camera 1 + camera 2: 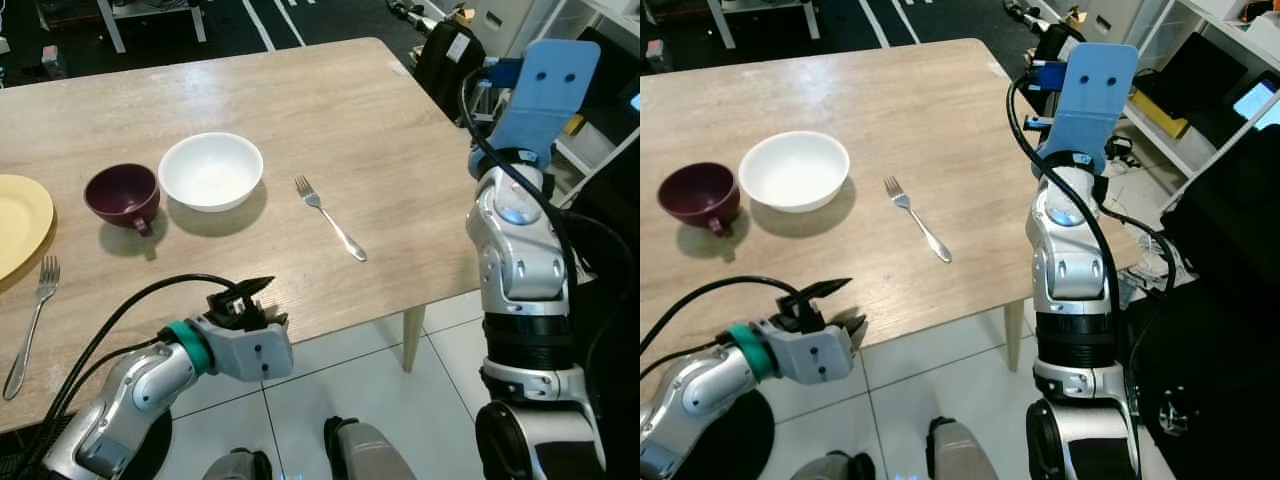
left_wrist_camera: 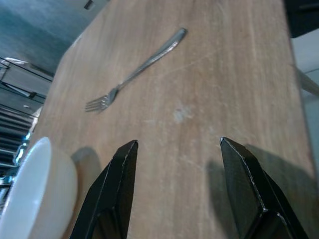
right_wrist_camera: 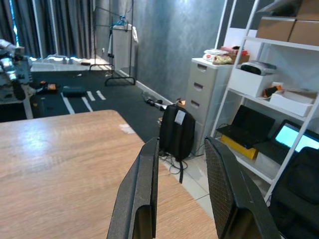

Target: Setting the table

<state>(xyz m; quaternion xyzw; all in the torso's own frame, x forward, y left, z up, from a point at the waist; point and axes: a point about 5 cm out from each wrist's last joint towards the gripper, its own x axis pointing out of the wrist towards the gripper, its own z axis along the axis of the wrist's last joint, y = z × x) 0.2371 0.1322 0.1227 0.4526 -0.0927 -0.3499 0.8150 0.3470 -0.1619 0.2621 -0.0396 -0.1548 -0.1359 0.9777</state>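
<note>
Left eye view: left gripper [image 1: 262,292] hovers at the tabletop's [image 1: 330,110] near edge, fingers apart, fork [image 1: 330,218] beyond; right gripper [image 3: 182,164] raised, fingers apart.

Yellow plate [image 1: 18,222] cut off by the left edge; white bowl [image 2: 31,195] wholly in view.

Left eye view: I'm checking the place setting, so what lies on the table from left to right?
Yellow plate → silver fork at the left edge → dark maroon mug → white bowl → silver fork right of the bowl.
</note>
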